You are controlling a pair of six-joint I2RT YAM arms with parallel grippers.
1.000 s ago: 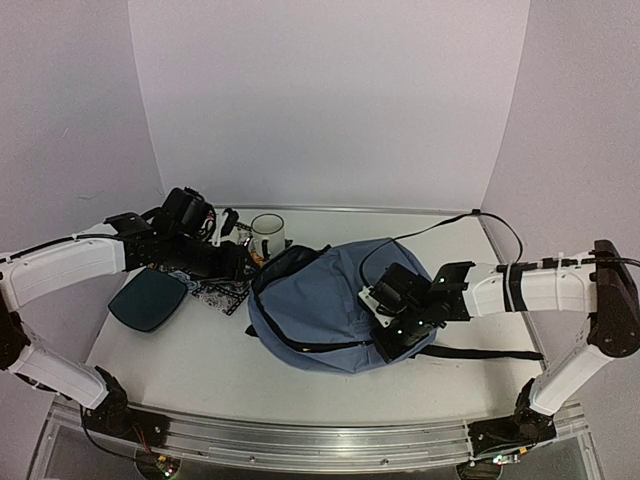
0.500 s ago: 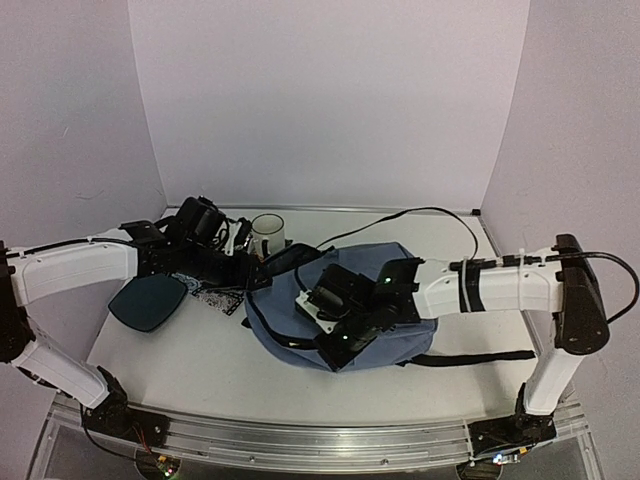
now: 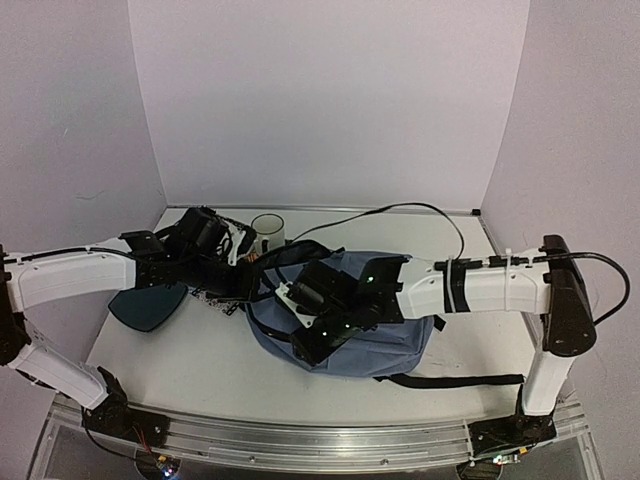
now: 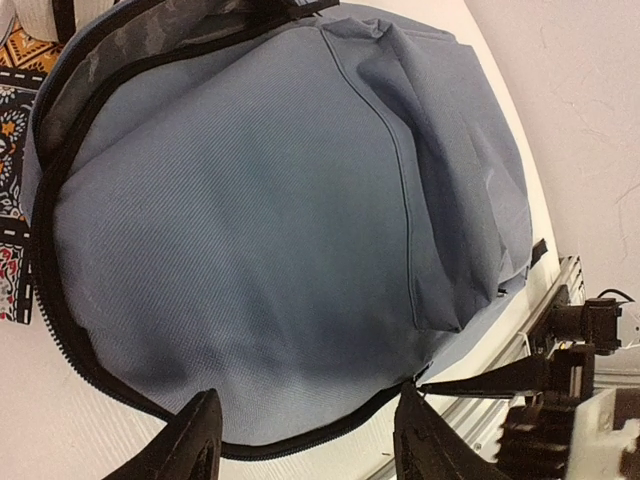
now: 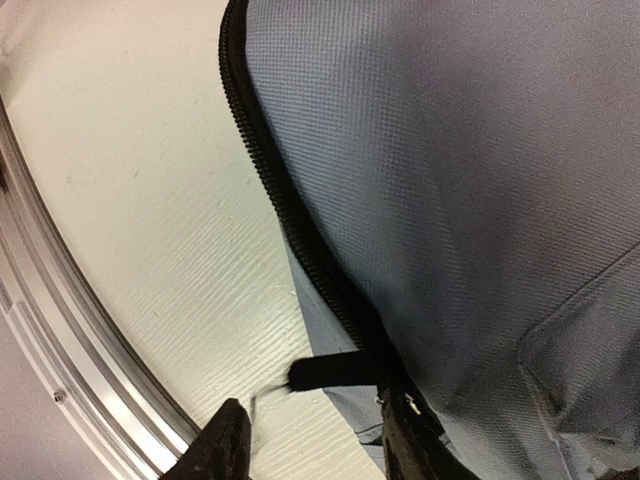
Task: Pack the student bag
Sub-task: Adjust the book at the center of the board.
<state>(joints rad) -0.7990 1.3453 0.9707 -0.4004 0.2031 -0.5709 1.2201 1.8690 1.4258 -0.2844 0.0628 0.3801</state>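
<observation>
Student bag (image 3: 402, 340) beneath outstretched right gripper (image 3: 316, 350), left gripper (image 3: 246, 279) at its mouth

Blue-grey student bag (image 3: 390, 330), right tool (image 3: 312, 348) over its near-left edge, left tool (image 3: 245, 283) by its far-left corner

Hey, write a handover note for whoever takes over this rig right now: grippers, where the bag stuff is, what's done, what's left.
Left gripper: open, empty, at the student bag's left edge.
Right gripper: open, beside the zipper pull at the bag's near edge, not gripping it.
Bag: lying flat mid-table, mouth gaping at its far-left end, lining showing.
Outside the bag: white mug, patterned flat item, dark teal tray.
Done: bag seemingly unzipped.
Left: load the items, zip shut.
</observation>
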